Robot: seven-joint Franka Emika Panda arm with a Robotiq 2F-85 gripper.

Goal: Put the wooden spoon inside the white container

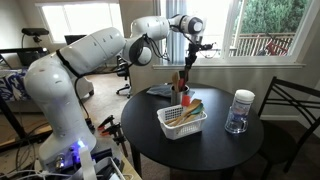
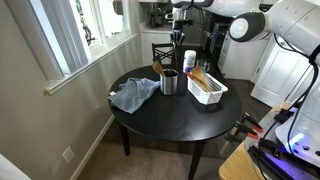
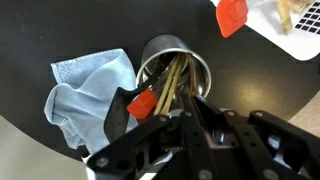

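Note:
The wooden spoon (image 1: 186,65) is a thin brown stick that hangs from my gripper (image 1: 191,46), with its lower end still in a metal cup (image 1: 177,87) of utensils. In the wrist view its handle (image 3: 176,80) runs from the cup (image 3: 196,62) up between my fingers (image 3: 190,120), which look shut on it. The white container (image 1: 170,126) is a slotted basket next to the cup, towards the table's front. It holds some items and also shows in an exterior view (image 2: 212,97) and at the top right of the wrist view (image 3: 305,38).
A crumpled blue cloth (image 2: 132,95) lies beside the cup on the round black table (image 2: 170,120). A white canister and a clear mug stand apart on the table. A red spatula (image 3: 141,103) sits in the cup. A black chair (image 1: 290,115) stands by the table.

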